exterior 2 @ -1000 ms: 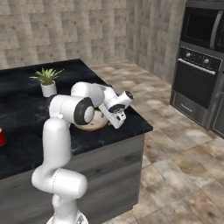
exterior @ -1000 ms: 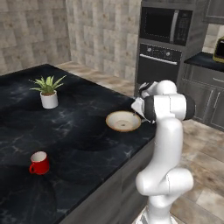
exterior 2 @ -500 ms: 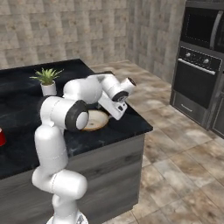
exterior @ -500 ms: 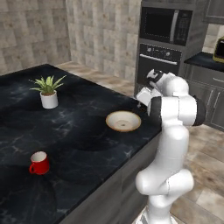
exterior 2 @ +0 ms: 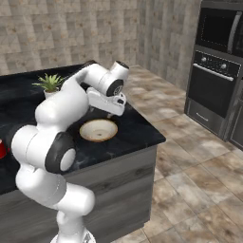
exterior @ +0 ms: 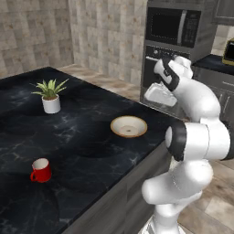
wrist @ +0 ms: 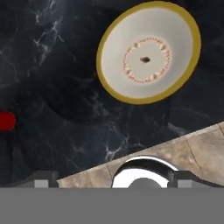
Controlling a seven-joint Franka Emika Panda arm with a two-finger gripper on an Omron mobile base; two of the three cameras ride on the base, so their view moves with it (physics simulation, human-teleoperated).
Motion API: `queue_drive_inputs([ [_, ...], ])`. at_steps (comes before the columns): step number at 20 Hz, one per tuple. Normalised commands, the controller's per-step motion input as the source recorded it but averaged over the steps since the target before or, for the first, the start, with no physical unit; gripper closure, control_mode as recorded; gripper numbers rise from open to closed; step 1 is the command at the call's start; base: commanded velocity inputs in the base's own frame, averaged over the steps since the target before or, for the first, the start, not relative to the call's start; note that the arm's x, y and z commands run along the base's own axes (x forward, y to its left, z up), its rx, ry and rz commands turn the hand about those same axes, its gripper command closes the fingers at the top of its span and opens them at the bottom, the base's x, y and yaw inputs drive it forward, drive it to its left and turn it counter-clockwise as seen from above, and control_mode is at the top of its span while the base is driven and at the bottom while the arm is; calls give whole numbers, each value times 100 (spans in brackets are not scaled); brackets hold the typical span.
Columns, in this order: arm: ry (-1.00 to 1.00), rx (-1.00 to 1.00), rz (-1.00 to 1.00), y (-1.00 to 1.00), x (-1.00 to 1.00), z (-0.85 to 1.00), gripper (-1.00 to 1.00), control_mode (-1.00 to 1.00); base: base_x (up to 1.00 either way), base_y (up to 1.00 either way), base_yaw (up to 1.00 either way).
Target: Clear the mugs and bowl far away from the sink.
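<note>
Dark marble island counter (exterior: 91,137) takes up the left base view, stone wall and oven behind; the bowl (exterior: 129,126) sits near the counter's right edge, flat and upright, nothing touching it. Red mug (exterior: 40,170) stands well apart at near left, handle to its left, and a potted plant (exterior: 50,97) is far left. The gripper (exterior: 158,94) hangs high, above and right of the bowl, jaws spread wide, holding nothing. Right base view: same bowl (exterior 2: 98,130) near the counter's near right corner, with the gripper (exterior 2: 107,102) just above and behind it, clear of the rim; plant (exterior 2: 51,84) further back on the left. Hand view looks straight down: bowl (wrist: 148,58) at upper right, tan rim fully visible, brownish centre mark, and the counter edge cuts across below with floor tile past it; a red sliver at the left edge is probably the mug (wrist: 6,121). Judgement: the bowl looks like glazed ceramic, so stiff, moderately heavy, slick and chippable. It seems too wide to span, so pinch the rim wall, one finger inside, one outside, on the side nearest the hand. The mug is likely light; take it across the wall or rim, not the handle.
</note>
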Motion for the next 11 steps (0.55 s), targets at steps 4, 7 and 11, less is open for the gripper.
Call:
queue_drive_inputs([
  [4,-15,-24,14,17,-100,82,-100,-100,0,0,0],
  [7,-39,-18,-1,19,-100,25,-100,-100,0,0,0],
  [11,-27,-4,-10,27,-100,0,-100,-100,0,0,0],
])
